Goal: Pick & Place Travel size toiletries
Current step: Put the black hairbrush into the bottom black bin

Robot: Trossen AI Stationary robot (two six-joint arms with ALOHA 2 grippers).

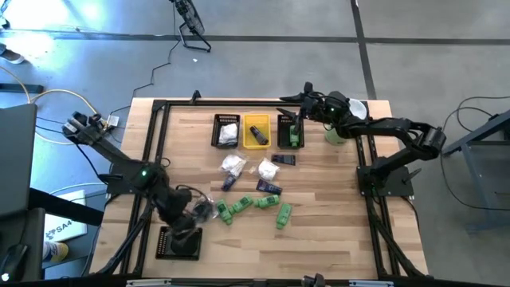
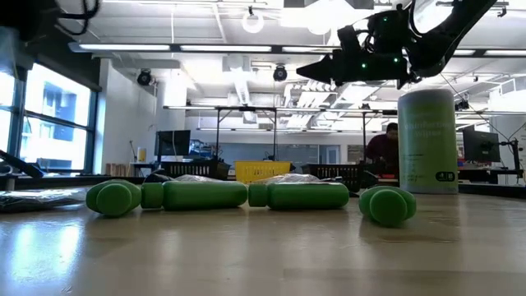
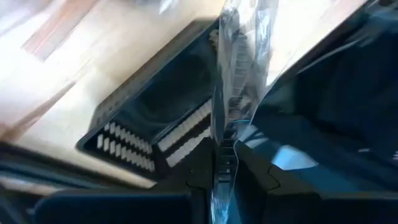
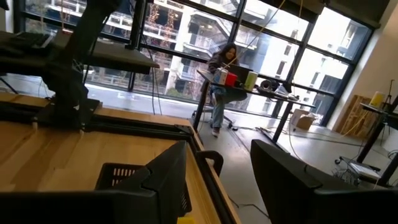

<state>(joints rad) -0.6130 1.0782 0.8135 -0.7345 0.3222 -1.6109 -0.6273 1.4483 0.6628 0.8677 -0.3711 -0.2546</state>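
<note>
Wood: pale plank table inside a dark frame, littered with toiletries at mid-table.
Left gripper: low over the near-left part of the table, just left of the green bottles; fingers pinched shut on a clear crinkly packet, held by its edge between the fingertips in the left wrist view.
Slotted black bin: near-left edge, just near of the left gripper; seen under the packet in the left wrist view.
Right gripper: raised above the far side of the table, over the far-right black bin; fingers parted, nothing seen between them.
Green bottles: several lying on their sides, loose cluster near of mid-table; four show in a row in the low view, two end on.
More green: visible inside the far-right black bin.
White packets: two crumpled, mid-table, just near of the bins.
Blue-purple tubes: lying between the white packets and the green bottles; another dark one just right of the packets.
Far bins: three in a row; left black bin holds white packets; yellow bin in the middle holds a dark item.
Pale-green cylinder: upright, white lid, far-right corner, beneath the right arm.
Room: person seated at a desk well beyond the table in the right wrist view.
</note>
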